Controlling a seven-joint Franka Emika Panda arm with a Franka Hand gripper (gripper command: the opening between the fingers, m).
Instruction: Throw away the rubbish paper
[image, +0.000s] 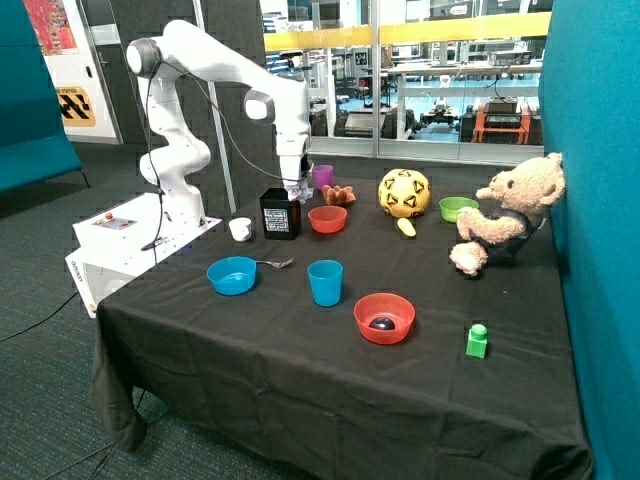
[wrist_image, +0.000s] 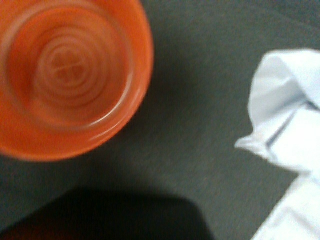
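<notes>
The rubbish paper (wrist_image: 287, 145) is a crumpled white piece held in my gripper above the table and fills one side of the wrist view. It is close to a small orange-red bowl (wrist_image: 67, 75), which is empty. In the outside view my gripper (image: 297, 187) is low over the table, just behind a black box (image: 281, 213) and beside that red bowl (image: 327, 218). The paper itself is visible there just under the gripper's fingers. The dark shape (wrist_image: 110, 215) at the wrist view's edge looks like the black box.
A purple cup (image: 323, 176) stands behind the gripper and a small white cup (image: 240, 229) beside the box. Also on the table are a blue bowl (image: 231, 275) with a spoon, a blue cup (image: 325, 282), a larger red bowl (image: 384, 318), a yellow ball (image: 404, 192) and a teddy bear (image: 510, 212).
</notes>
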